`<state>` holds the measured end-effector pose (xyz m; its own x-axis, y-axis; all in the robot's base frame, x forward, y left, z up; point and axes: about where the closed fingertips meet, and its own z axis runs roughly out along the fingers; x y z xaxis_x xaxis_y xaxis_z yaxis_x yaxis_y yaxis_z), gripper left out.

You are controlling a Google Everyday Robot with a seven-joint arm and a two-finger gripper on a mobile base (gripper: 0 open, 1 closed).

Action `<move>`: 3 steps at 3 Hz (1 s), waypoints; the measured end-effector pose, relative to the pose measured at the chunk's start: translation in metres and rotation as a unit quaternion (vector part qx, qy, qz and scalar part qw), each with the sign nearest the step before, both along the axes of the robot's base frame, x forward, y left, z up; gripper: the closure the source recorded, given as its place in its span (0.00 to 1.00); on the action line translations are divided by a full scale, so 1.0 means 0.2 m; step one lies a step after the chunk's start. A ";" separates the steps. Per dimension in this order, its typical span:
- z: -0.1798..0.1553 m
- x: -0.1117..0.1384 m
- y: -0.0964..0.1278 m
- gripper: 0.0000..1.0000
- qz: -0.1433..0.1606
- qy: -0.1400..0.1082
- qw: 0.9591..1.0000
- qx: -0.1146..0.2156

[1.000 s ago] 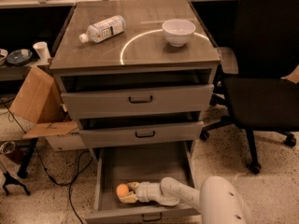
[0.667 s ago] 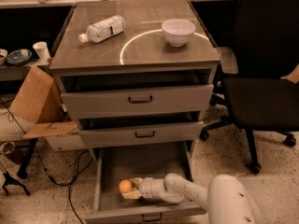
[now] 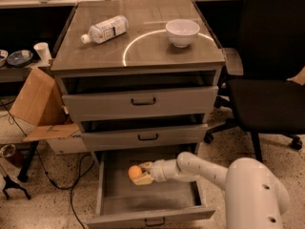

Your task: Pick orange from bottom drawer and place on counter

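The orange (image 3: 134, 172) is small and round, and sits between the fingers of my gripper (image 3: 142, 173) over the open bottom drawer (image 3: 147, 216). The gripper is shut on the orange and holds it above the drawer's grey floor, left of centre. My white arm reaches in from the lower right. The counter (image 3: 143, 49) is the glossy grey-brown cabinet top above, with a bright curved reflection arc.
A white bowl (image 3: 182, 31) and a lying plastic bottle (image 3: 105, 29) are on the counter. The two upper drawers are slightly open. A black office chair (image 3: 271, 94) stands to the right. A cardboard box (image 3: 38, 101) and cables lie to the left.
The gripper has moved up and to the right over the drawer, carrying the orange with it. The arm has drawn back a little.
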<state>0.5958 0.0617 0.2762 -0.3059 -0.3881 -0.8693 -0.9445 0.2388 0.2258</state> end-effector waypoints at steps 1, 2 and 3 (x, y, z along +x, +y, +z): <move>0.26 0.10 -0.12 1.00 0.033 0.006 0.999 -0.027; 0.47 0.15 -0.29 1.00 0.063 0.026 0.995 -0.066; 0.68 0.16 -0.54 1.00 0.076 0.051 0.990 -0.107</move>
